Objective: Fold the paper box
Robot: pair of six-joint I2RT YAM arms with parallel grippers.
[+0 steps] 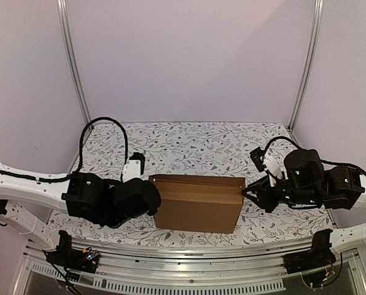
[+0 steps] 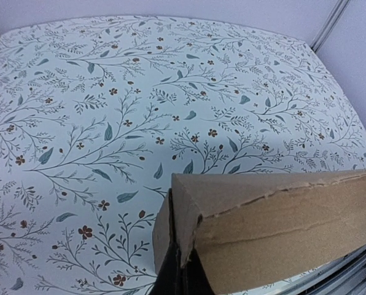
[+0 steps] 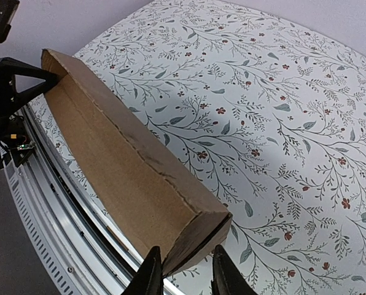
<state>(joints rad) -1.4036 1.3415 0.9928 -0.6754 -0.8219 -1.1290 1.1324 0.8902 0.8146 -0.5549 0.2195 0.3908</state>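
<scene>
paper box [image 1: 198, 203]: formed, lying on the surface [image 1: 189, 144], spanning between both sets of fingers | left fingers [image 2: 166, 284]: pressed together, pinching its end wall | right fingers [image 3: 147, 273]: spread round the opposite end, firm grip unclear | risk: uneven squeeze could crush a corner or twist the box free

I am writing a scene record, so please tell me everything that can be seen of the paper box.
The paper box is plain brown corrugated cardboard, unprinted, folded into a long, shallow shape with creased, slightly ragged edges. It lies crosswise between the two arms, near the front of the flowered table. The left fingers are shut on one end; the right fingers stand on either side of the other end, not clamped.
</scene>
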